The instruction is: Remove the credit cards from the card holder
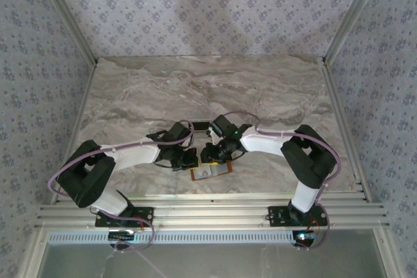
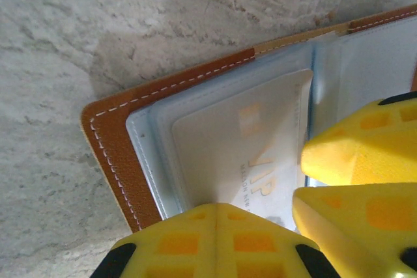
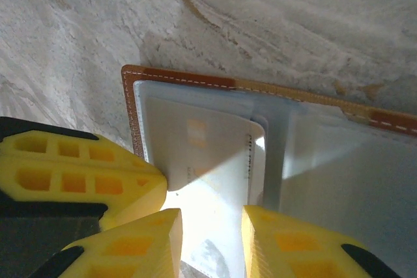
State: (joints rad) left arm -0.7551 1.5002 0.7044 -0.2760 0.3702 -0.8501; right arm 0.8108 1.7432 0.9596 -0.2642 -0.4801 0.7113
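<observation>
So the card holder [image 2: 107, 138] was lying open and flat on the marble table [image 3: 293, 17], right under both sets of fingertips. The left gripper [image 2: 218, 219] had its yellow fingers squeezed completely together, with the tip over the card pocket of the holder. The right gripper [image 3: 212, 216] had its fingers a narrow gap apart, and a whitish credit card [image 3: 195, 148] ran straight through that gap. Honestly, I couldn't tell whether those fingers were pinching it or just sitting on top of it.

The card sat in a clear sleeve [image 2: 144, 136] with gold "VIP" lettering showing. The next page [image 3: 345, 167], just right of the right fingers, was cloudy blue-grey, and I couldn't make out its contents. Past the fingertips came the holder's stitched brown border, then bare marble with plenty of room.
</observation>
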